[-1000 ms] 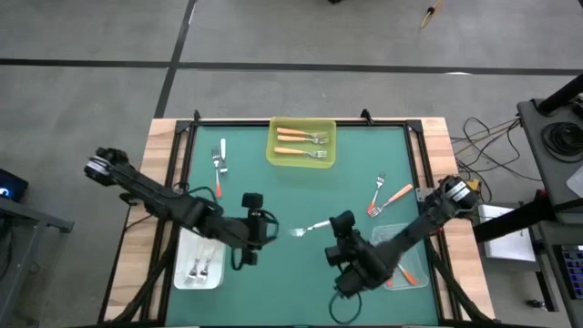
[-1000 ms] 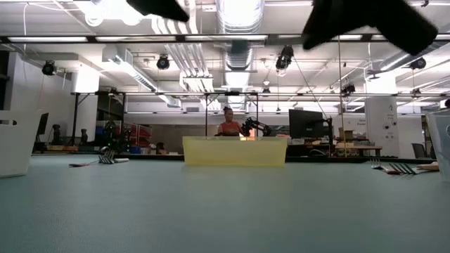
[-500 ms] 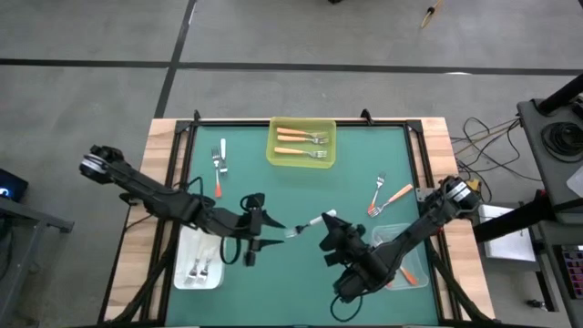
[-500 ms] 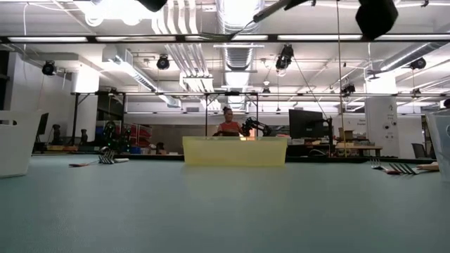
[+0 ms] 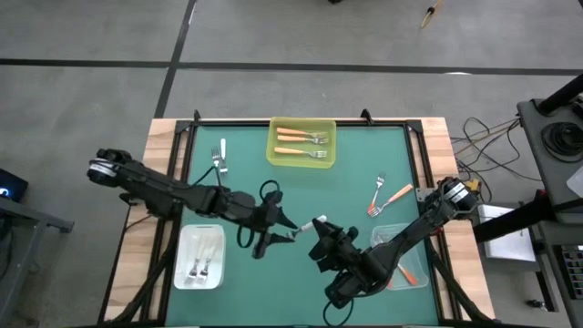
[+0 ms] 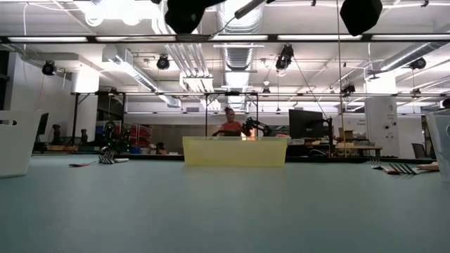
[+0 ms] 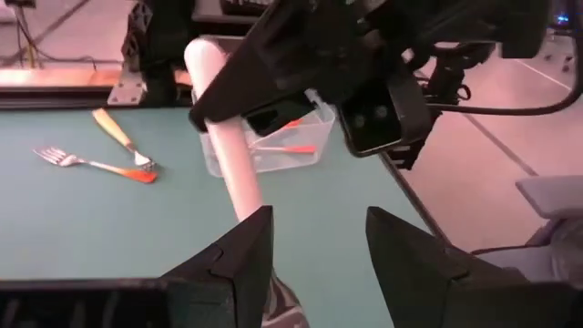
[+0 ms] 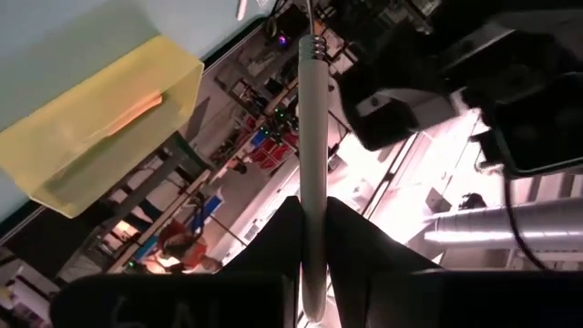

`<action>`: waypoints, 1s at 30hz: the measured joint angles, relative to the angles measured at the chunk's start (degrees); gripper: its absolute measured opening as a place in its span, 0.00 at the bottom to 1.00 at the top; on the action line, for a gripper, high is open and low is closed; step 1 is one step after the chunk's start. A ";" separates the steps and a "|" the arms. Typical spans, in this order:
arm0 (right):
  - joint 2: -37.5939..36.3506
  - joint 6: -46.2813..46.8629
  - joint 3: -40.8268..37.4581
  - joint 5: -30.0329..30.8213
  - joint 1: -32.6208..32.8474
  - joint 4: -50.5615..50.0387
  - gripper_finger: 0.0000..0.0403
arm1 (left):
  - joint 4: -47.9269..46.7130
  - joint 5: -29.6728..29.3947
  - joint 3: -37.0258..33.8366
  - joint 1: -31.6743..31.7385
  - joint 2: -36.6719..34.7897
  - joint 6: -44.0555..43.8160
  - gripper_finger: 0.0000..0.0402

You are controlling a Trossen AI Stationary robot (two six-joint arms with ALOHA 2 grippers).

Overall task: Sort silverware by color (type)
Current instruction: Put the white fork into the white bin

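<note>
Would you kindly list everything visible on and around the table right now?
Green table: one.
Yellow plastic tray: one, far centre.
Light-orange-handled forks: three in the yellow tray; one loose at right.
Red-orange-handled forks: one loose beside it; at least one in the clear tub.
Clear plastic tub: one, near right.
White tray: one, near left.
White-handled forks: two in the white tray; one loose far left; one held in mid-air.
Person: one, red top, background.
Right gripper: shut on the airborne fork's handle.
Left gripper: open, at its tines.
</note>
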 joint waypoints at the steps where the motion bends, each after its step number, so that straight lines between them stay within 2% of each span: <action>1: 0.00 -0.31 0.00 0.00 0.00 0.00 0.06 | -0.06 0.05 0.00 0.51 0.35 -0.39 0.40; 11: 0.00 -1.46 0.00 -0.04 -0.20 0.37 0.06 | 5.91 0.30 0.00 4.37 4.63 -1.34 0.40; 17: 0.00 -1.84 0.00 -0.46 -0.21 0.71 0.06 | 9.76 7.72 0.00 4.49 6.06 -0.65 0.40; 26: 0.00 -5.40 0.00 -1.46 -0.67 1.06 0.06 | 9.52 8.02 3.67 4.84 10.89 -0.66 0.38; 30: 0.00 -6.18 0.00 -1.49 -0.72 1.09 0.06 | 7.63 8.50 6.19 4.87 12.73 0.02 0.34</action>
